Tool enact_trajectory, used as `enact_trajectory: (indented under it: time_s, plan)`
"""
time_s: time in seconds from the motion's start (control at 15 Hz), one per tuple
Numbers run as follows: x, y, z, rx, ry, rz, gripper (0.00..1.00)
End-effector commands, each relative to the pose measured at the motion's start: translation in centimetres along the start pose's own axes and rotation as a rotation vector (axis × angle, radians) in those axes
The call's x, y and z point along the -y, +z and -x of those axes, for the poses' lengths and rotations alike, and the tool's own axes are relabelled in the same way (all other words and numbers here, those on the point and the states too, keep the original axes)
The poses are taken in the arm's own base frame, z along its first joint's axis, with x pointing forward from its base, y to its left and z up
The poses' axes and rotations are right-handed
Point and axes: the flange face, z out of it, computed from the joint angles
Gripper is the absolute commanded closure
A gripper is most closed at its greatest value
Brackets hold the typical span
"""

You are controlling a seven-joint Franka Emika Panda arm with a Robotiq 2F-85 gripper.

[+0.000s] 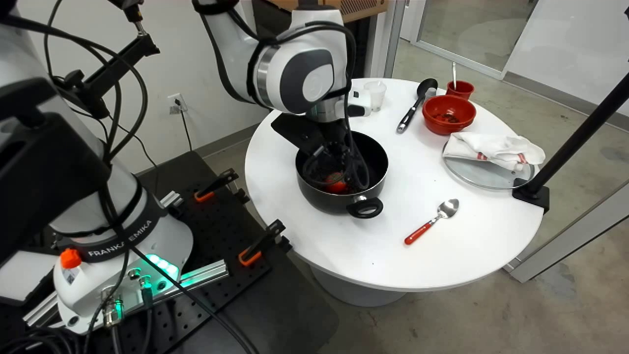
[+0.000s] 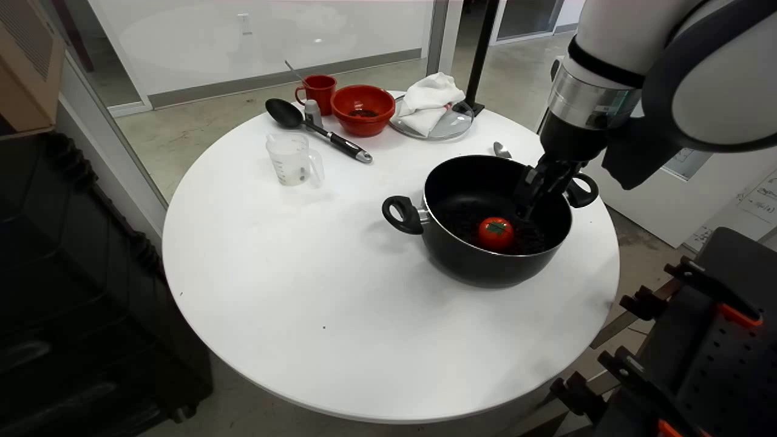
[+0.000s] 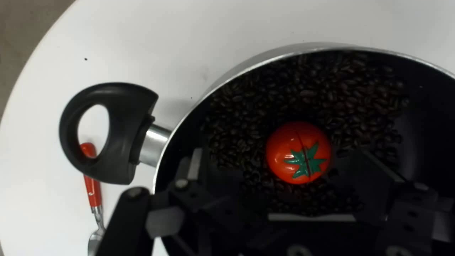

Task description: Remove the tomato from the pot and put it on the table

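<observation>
The tomato (image 1: 335,183) is a small red-orange ball with green leaves on top; it also shows in an exterior view (image 2: 496,234) and in the wrist view (image 3: 298,153). It lies on dark beans inside the black pot (image 2: 485,267), whose bare inner wall shows in the wrist view (image 3: 428,117). The pot stands on the white round table (image 1: 373,250). My gripper (image 2: 527,193) reaches down into the pot. In the wrist view my gripper (image 3: 288,172) is open, with its dark fingers spread to the left and right of the tomato. The fingertips are hard to see against the dark pot.
The pot's black handle (image 3: 110,131) juts out at its side. A red-handled spoon (image 1: 432,221) lies nearby. A red bowl (image 2: 363,109), red mug (image 2: 320,94), black spoon (image 2: 318,130), measuring cup (image 2: 291,161) and glass lid (image 2: 446,124) with a white cloth (image 2: 430,102) are on the table.
</observation>
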Motion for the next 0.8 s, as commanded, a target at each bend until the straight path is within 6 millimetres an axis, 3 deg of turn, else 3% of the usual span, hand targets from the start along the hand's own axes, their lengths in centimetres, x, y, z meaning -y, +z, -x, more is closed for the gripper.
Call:
enact_trajectory:
  time_s: [0.0, 0.4, 0.73]
  plan:
    - [0.6, 1.7, -0.5, -0.014, 0.060, -0.044, 0.00]
    - [2.4, 2.3, -1.6, -0.019, 0.101, -0.090, 0.00]
    - [1.6, 4.0, -2.9, -0.030, 0.117, -0.065, 0.00]
